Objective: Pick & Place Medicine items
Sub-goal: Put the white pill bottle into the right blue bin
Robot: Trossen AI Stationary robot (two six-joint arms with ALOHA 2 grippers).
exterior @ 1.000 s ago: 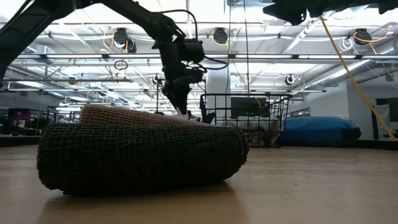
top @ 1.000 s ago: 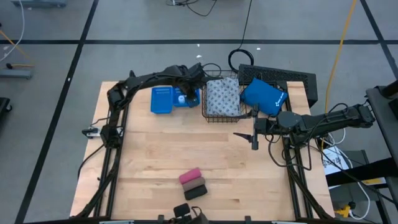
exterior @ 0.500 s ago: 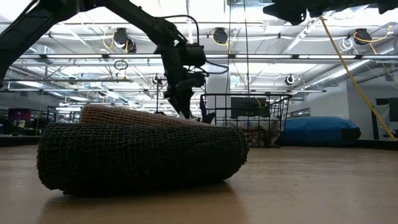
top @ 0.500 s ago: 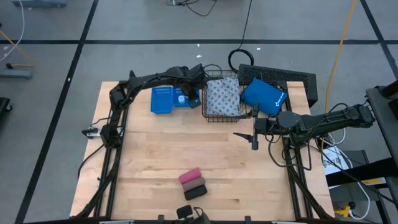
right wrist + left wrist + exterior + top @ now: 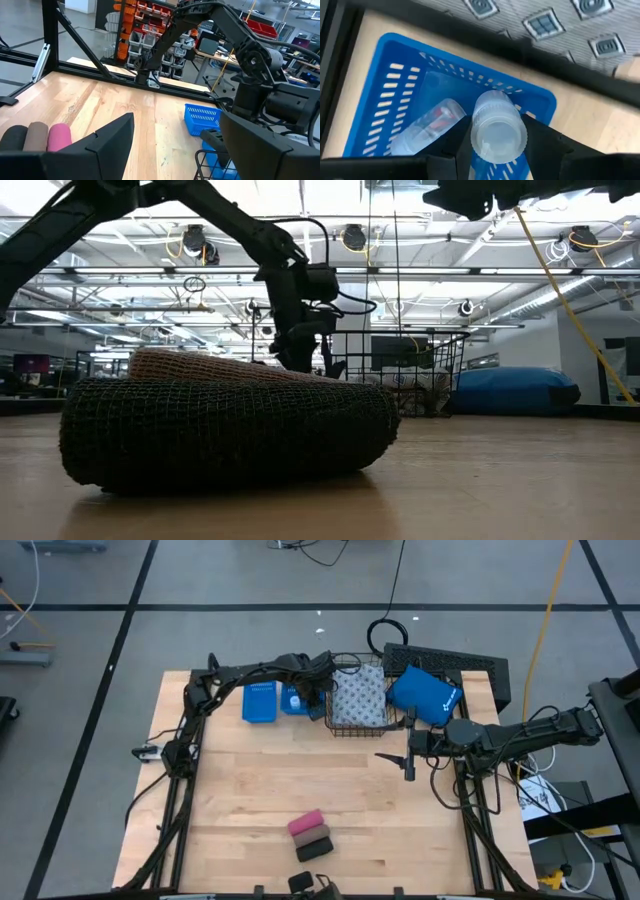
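A white round bottle [image 5: 498, 127] is sitting clamped between my left claw's [image 5: 495, 137] two dark fingers, which are closing on its sides, cap end facing the wrist camera. I am holding it just above a blue perforated tray [image 5: 380, 100], and a second bottle [image 5: 427, 125] is lying on its side in that tray, right beside the held one. In the high view the left claw [image 5: 312, 692] is hovering at the far side of the table, between that small blue tray [image 5: 291, 700] and the wire basket [image 5: 345, 725]. Just past the claw, the basket is holding the grey-white patterned soft pack [image 5: 358, 697], whose printed fabric is also showing at the edge of the left wrist view [image 5: 555, 20]. A larger blue tray [image 5: 259, 701] is lying on the claw's other side, and I cannot tell whether anything is in it. A bright blue pouch [image 5: 424, 694] is resting beyond the basket.

My right claw [image 5: 409, 762] is waiting well apart near the table's right edge, fingers spread wide and gripping nothing. The pink block [image 5: 305, 823] and the dark block [image 5: 314, 844] are lying with a grey-brown block between them, far from both claws, near the front edge.
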